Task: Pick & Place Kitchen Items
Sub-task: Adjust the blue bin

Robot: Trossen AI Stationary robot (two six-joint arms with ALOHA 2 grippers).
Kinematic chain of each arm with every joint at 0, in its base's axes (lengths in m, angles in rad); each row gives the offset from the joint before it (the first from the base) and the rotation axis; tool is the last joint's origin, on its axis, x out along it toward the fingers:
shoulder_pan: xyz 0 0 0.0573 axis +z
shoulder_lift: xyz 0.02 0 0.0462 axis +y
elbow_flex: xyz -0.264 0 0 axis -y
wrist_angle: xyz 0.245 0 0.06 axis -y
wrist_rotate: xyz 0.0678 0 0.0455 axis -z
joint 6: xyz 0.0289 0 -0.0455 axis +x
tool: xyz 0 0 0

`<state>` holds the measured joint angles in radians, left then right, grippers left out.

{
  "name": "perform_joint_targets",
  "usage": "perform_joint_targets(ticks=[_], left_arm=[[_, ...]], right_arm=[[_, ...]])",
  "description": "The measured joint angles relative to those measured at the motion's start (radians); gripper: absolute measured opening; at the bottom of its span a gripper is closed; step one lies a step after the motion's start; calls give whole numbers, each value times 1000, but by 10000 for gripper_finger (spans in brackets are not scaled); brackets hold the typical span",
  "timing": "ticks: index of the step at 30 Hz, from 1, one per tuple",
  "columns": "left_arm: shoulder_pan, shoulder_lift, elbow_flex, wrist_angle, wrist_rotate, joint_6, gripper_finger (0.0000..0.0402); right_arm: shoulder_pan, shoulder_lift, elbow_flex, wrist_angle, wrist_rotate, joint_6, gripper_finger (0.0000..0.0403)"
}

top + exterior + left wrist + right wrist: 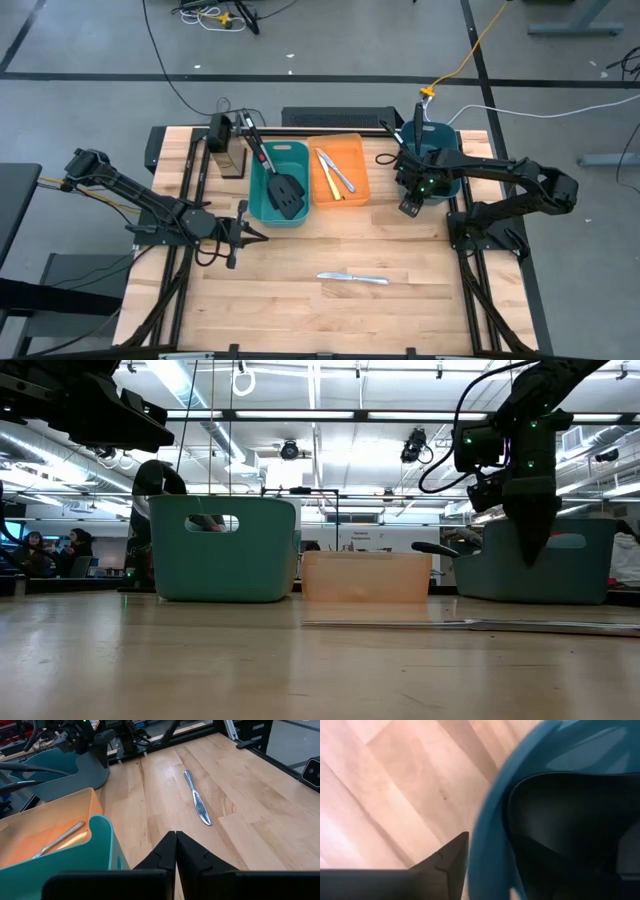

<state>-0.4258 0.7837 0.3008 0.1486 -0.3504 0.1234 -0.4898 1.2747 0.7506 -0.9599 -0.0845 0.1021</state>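
Note:
A silver table knife [352, 278] lies flat on the wooden table near the front, and shows in the left wrist view [197, 800]. My left gripper [258, 236] is shut and empty, level above the table, pointing right toward the knife. Two black slotted spatulas [283, 190] lie in the left teal bin [256, 195]. Knives [338, 172] and a yellowish stick [325, 180] lie in the orange bin [362, 170]. My right gripper [530, 560] points down, partly open and empty, beside the near-left corner of the right teal bin [585, 570], which holds a black ladle [570, 820].
A black box [228, 150] stands at the far left by the left teal bin. The three bins stand in a row along the far side. Bare wood lies around the knife. Black frame rails run along the table's left and right edges.

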Motion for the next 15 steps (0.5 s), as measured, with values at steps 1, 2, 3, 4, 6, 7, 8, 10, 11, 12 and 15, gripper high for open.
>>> perform_joint_targets(ticks=[1,2,3,4,6,7,8,10,11,12,15], left_arm=[[0,0,0,0,0,0,16],[0,0,0,0,0,0,16],[0,0,0,0,0,0,16],[0,0,0,0,0,0,16],[0,0,0,0,0,0,16],[0,0,0,0,0,0,16],[0,0,0,0,0,0,16],[0,0,0,0,1,-3,16],[0,0,0,0,3,-3,16],[0,0,0,0,7,-3,16],[0,0,0,0,7,-3,16]], right_arm=[[0,0,0,-1,-8,6,166],[0,0,0,-4,-13,14,170],[0,0,0,-6,-13,18,173],[0,0,0,-7,-13,21,176],[0,0,0,-7,-12,21,182],[0,0,0,-6,-11,22,185],[0,0,0,-6,-11,23,188],[0,0,1,-5,-12,21,194],[0,0,2,-5,-12,19,198],[0,0,2,-5,-10,15,202],[1,-1,2,-2,1,5,216]])
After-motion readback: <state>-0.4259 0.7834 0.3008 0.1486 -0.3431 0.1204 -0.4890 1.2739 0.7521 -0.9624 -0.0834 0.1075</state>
